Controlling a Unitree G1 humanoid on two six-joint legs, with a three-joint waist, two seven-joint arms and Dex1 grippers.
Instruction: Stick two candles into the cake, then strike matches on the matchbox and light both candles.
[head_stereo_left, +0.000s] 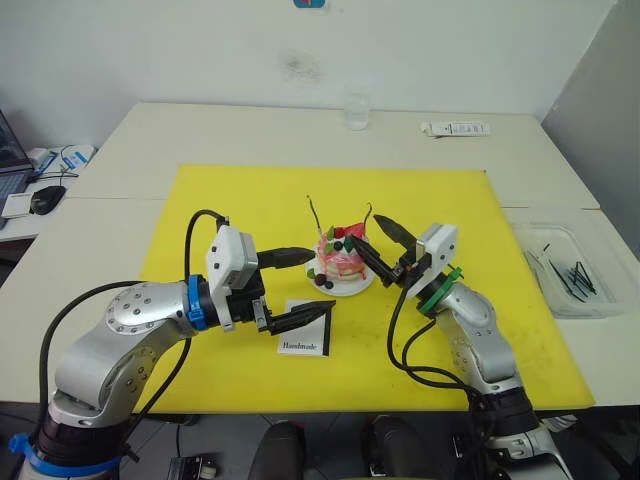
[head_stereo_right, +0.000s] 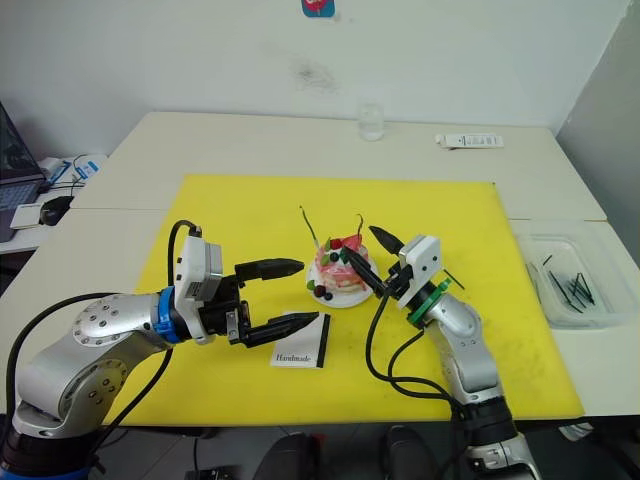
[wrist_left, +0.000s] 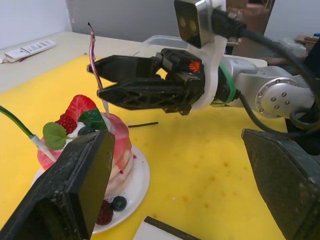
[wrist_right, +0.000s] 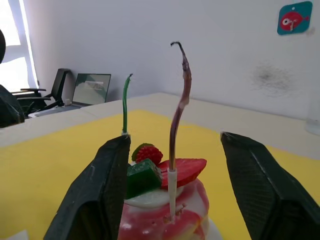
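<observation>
The pink cake (head_stereo_left: 340, 264) sits on its small white plate mid-mat. Two thin candles stand upright in it, one on the left (head_stereo_left: 314, 216) and one on the right (wrist_right: 179, 110). My right gripper (head_stereo_left: 364, 232) is open, its fingers on either side of the right candle and apart from it. On the cake's left my left gripper (head_stereo_left: 323, 280) is open and holds nothing. Its lower finger hovers over the white matchbox (head_stereo_left: 305, 340), which lies flat in front of the cake. Several black matches (head_stereo_left: 572, 277) lie in a clear tray at the right.
A yellow mat (head_stereo_left: 250, 200) covers the table's middle. The clear plastic tray (head_stereo_left: 560, 300) sits just off its right edge. A glass (head_stereo_left: 357, 110) and a white tube (head_stereo_left: 455, 128) are at the back. A thin dark stick (wrist_left: 142, 124) lies on the mat near the right arm.
</observation>
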